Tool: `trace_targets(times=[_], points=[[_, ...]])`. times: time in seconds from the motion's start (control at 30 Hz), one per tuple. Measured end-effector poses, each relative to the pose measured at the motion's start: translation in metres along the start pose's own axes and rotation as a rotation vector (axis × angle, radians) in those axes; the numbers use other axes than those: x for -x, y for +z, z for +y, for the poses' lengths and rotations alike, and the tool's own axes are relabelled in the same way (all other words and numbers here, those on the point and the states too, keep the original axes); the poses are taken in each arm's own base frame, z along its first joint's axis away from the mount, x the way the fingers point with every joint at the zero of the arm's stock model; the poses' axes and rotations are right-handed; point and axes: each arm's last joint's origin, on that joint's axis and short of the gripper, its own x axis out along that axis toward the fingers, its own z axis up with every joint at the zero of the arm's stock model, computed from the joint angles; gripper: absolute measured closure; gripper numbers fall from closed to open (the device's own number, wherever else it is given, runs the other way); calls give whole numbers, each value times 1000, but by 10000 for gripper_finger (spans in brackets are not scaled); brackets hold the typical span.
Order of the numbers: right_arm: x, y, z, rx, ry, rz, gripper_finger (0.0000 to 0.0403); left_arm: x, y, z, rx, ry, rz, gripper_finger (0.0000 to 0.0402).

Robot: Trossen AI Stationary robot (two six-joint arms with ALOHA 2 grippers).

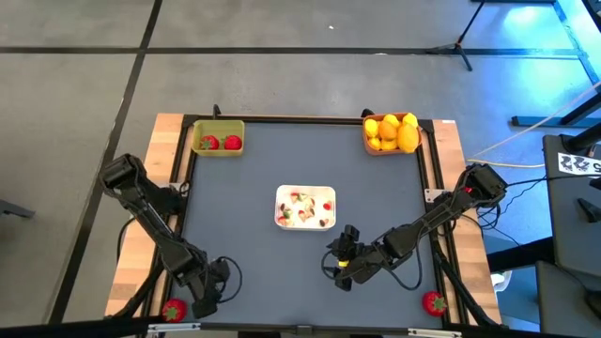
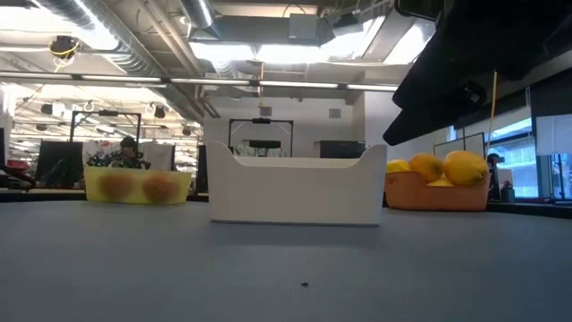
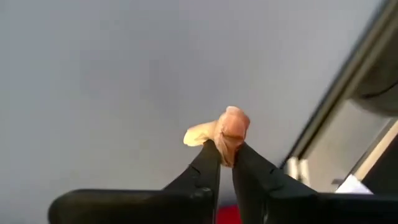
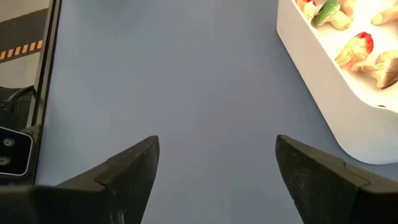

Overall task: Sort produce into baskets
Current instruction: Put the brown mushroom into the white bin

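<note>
In the baskets (image 1: 218, 138) most produce (image 1: 392, 130) sits sorted; two strawberries (image 1: 433, 302) remain; my left pincer (image 3: 226, 148) pinches a pale scrap (image 3: 219, 132), right pincer (image 4: 214, 165) gapes empty

This is a big robot lab. Bare silver pipes (image 2: 134, 40) and bright strip lights (image 2: 295, 54) run along the open ceiling. The grey concrete floor (image 1: 282, 75) has black tape lines. A black tripod stand (image 1: 465, 42) and loose cables (image 1: 526, 131) sit near the grey-topped wooden desk (image 1: 254, 178).
</note>
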Motion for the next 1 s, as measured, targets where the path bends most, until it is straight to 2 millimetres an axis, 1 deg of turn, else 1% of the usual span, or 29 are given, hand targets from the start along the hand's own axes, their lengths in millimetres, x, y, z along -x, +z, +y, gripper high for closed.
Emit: trace_targets(times=[0.17, 0.33, 0.53, 0.67, 0.83, 1.0], points=[[0, 1, 0, -4, 2, -8, 84, 30, 14, 2, 3, -79, -120, 359], [0, 1, 0, -6, 2, -7, 84, 62, 31, 13, -14, -139, -272, 359], [0, 1, 0, -5, 2, -7, 84, 95, 55, 29, -36, -154, -519, 360], [0, 1, 0, -5, 2, -7, 84, 107, 74, 33, -99, -149, -679, 352], [0, 1, 0, -5, 2, -7, 84, 119, 95, 39, -201, -133, -797, 343], [0, 1, 0, -2, 1, -7, 84, 130, 115, 46, -271, -56, -944, 339]])
